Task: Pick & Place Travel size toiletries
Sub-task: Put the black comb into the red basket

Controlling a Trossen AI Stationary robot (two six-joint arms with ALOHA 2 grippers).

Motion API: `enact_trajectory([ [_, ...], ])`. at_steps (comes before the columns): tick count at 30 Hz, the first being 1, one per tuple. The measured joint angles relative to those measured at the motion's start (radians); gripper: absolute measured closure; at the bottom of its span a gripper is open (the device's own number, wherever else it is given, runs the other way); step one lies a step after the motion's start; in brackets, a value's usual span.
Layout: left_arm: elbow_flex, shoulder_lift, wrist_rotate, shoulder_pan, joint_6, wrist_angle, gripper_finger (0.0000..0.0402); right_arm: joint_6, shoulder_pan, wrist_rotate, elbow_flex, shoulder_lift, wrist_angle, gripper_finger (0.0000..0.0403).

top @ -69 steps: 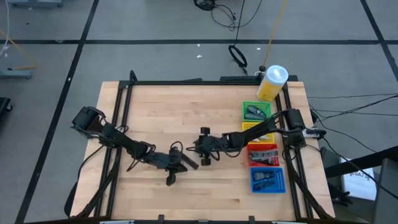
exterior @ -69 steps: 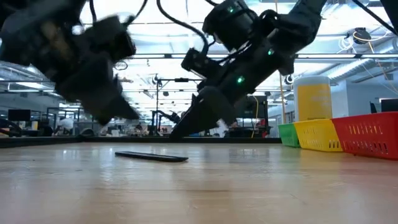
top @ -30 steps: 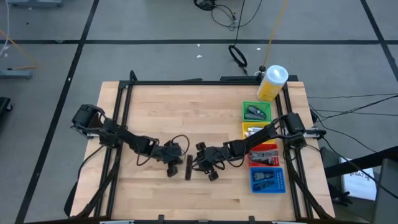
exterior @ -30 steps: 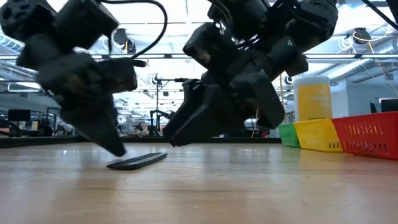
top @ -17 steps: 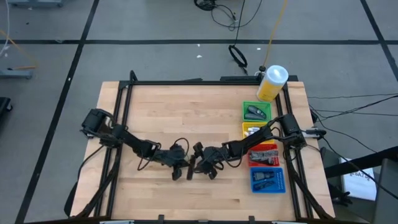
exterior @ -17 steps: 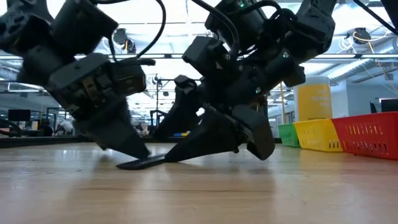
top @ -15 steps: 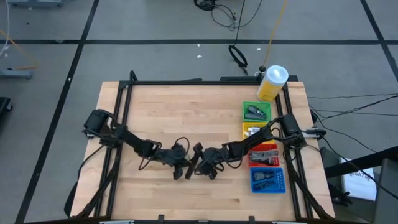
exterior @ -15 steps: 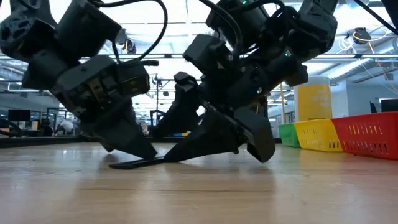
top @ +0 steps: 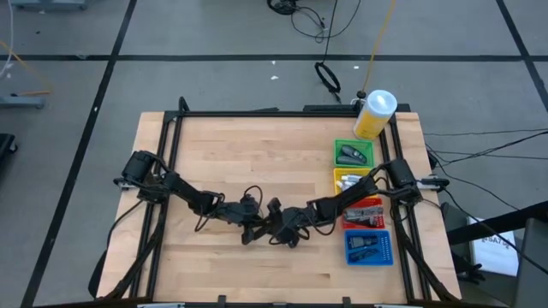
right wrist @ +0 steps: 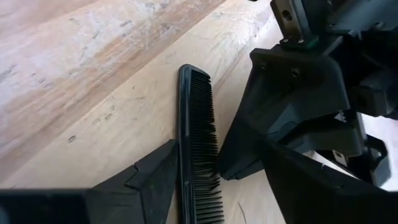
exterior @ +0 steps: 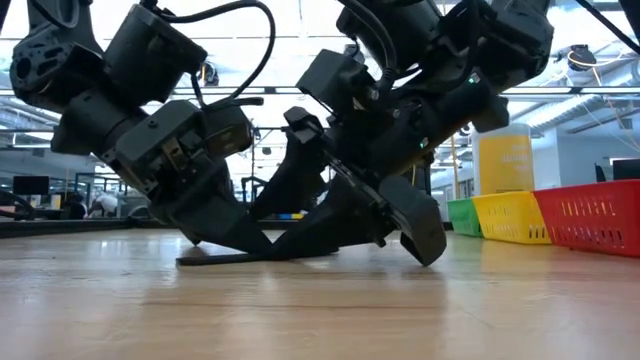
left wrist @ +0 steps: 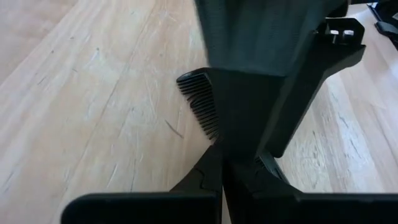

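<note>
Comb (right wrist: 198, 149): one, flat on table; two claws meeting there.

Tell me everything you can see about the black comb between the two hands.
The thin black plastic comb has a straight spine and one row of fine teeth, with a rounded end. It lies flat on the wooden table, near its front middle. The open right hand straddles it; the shut left hand presses against its toothed side.
</note>
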Motion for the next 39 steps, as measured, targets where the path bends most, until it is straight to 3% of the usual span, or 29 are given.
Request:
enact_trajectory([
  [5, 0.0, 0.002, -0.002, 0.001, 0.009, 0.001, 0.0399, -0.003, 0.019, 0.054, 0.0, -0.008, 0.005, 0.0187],
  [39, -0.003, 0.006, 0.004, 0.0, 0.032, 0.036, 0.0399, 0.027, 0.038, 0.056, -0.001, -0.028, 0.006, 0.0188],
])
